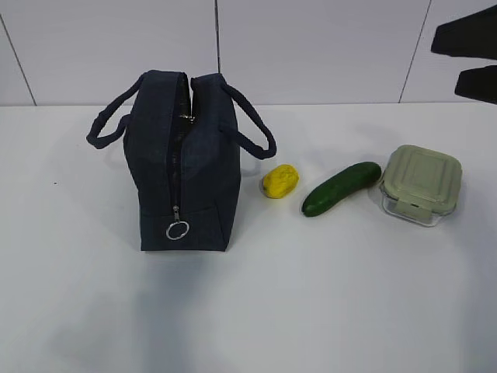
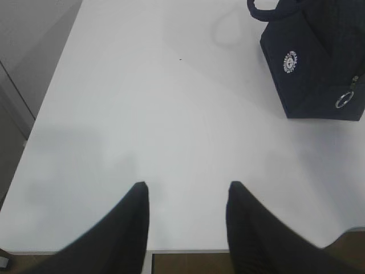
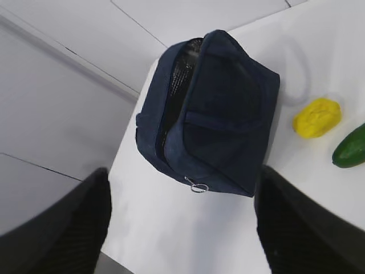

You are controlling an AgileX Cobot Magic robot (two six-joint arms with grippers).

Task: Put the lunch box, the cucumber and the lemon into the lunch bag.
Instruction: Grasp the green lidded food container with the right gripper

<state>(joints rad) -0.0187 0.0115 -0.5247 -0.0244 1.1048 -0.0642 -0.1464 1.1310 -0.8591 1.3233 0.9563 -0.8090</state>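
Note:
The navy lunch bag stands upright at the left of the table, its top zipper parted and its ring pull hanging low. To its right lie the yellow lemon, the dark green cucumber and the lunch box with its sage-green lid, all in a row. My right gripper hangs open high at the far right, holding nothing. Its wrist view looks down on the lunch bag, the lemon and the cucumber's end. My left gripper is open and empty above the near table edge, well left of the lunch bag.
The white table backs onto a pale panelled wall. The bag's two loop handles stick out to either side. The table's left edge and near edge show in the left wrist view.

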